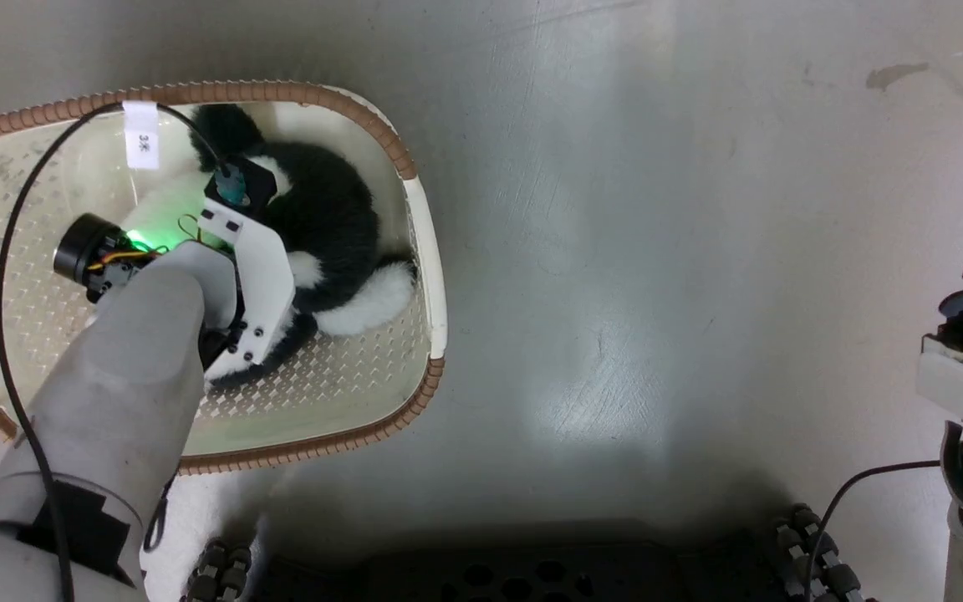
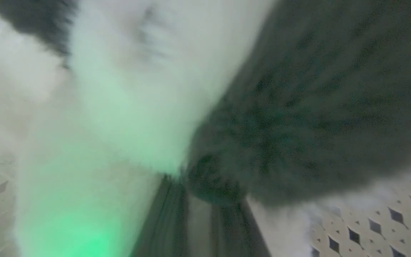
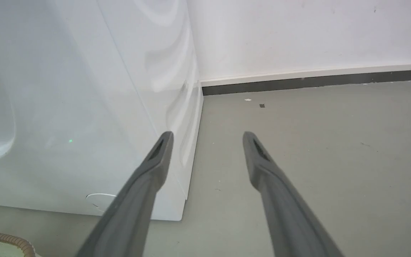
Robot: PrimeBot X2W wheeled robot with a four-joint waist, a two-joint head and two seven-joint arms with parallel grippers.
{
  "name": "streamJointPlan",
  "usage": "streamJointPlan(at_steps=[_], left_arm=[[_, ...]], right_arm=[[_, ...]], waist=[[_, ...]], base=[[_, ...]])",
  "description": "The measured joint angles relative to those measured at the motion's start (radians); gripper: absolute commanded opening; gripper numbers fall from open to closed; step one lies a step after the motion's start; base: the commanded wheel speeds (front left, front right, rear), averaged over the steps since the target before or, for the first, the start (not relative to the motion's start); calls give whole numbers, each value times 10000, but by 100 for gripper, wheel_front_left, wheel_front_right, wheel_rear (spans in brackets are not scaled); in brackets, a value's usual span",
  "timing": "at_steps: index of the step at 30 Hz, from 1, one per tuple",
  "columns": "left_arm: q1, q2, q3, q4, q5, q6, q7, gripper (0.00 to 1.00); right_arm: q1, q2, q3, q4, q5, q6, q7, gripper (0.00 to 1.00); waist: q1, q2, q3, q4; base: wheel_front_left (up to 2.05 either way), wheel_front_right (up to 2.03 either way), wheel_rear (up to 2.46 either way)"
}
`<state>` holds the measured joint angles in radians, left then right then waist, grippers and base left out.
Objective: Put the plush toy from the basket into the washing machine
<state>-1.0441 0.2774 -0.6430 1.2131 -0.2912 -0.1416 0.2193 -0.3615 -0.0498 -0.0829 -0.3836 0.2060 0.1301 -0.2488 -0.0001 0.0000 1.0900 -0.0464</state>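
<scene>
The plush toy (image 1: pixel 339 226) lies in the basket (image 1: pixel 425 251), toward its right rim. The left claw (image 2: pixel 205 192) is pressed into its fur (too blurred to tell whether it grips). The right claw (image 3: pixel 208 137) stands open beside the washing machine (image 3: pixel 84 107).

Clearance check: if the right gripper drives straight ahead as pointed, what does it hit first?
Probably the wall, just past the washing machine corner; the near finger of the right gripper might clip that corner first. Depth unclear.

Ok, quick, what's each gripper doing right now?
Left gripper: closed on the plush toy's black fur, in the basket.
Right gripper: open, empty, beside the washing machine.
</scene>
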Motion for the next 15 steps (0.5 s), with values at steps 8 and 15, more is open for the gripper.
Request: streamJointPlan(at_steps=[8, 15], left_arm=[[-105, -73, -297, 493, -414, -33, -17, 0], [336, -163, -531, 602, -756, -10, -642, 0]], right_arm=[[-111, 0, -4, 2, 67, 0, -86, 100], [-90, -2, -15, 288, 79, 0, -86, 100]], waist=[[1, 0, -335, -6], [1, 0, -1111, 23]], base=[[0, 0, 0], [0, 0, 0]])
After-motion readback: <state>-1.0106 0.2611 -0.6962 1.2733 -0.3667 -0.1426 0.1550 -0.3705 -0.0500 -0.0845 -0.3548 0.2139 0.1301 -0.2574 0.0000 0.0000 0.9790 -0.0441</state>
